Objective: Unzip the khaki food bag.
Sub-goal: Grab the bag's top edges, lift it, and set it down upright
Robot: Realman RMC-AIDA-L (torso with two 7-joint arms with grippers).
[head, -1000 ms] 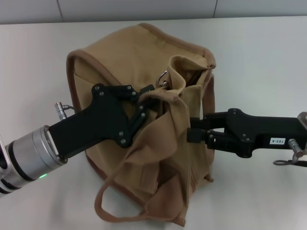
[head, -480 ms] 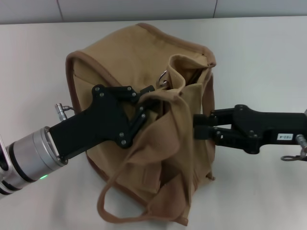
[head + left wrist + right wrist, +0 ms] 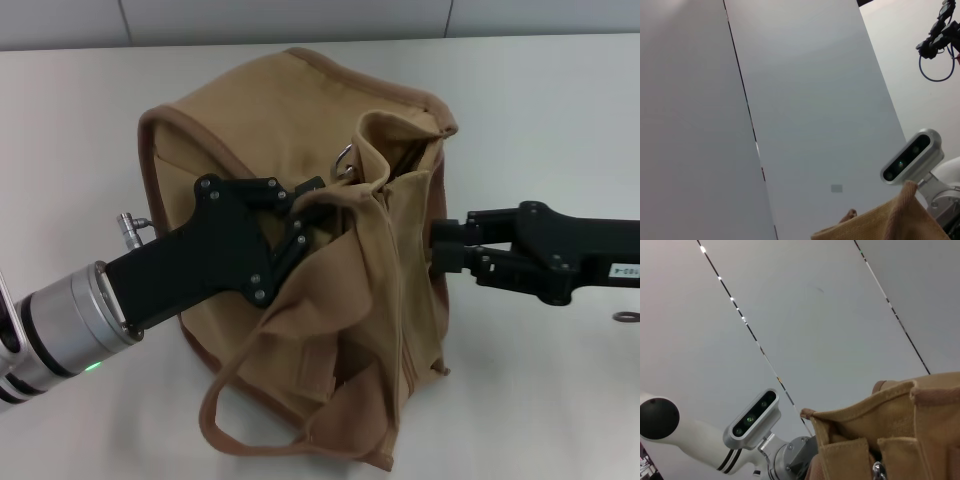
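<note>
The bag point(image 3: 300, 290) lies tipped on the counter point(image 3: 540, 120), opening facing right. Left hand point(image 3: 300, 205) clamps its fabric; right hand point(image 3: 440, 250) state unclear.

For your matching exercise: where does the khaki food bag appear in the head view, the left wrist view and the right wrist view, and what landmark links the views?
Head view: the khaki food bag fills the centre, between the left gripper and right gripper.
Left wrist view: only a tan fabric edge at the bottom.
Right wrist view: its top in the lower right corner.
Shared landmark: the bag's brown piping.
</note>
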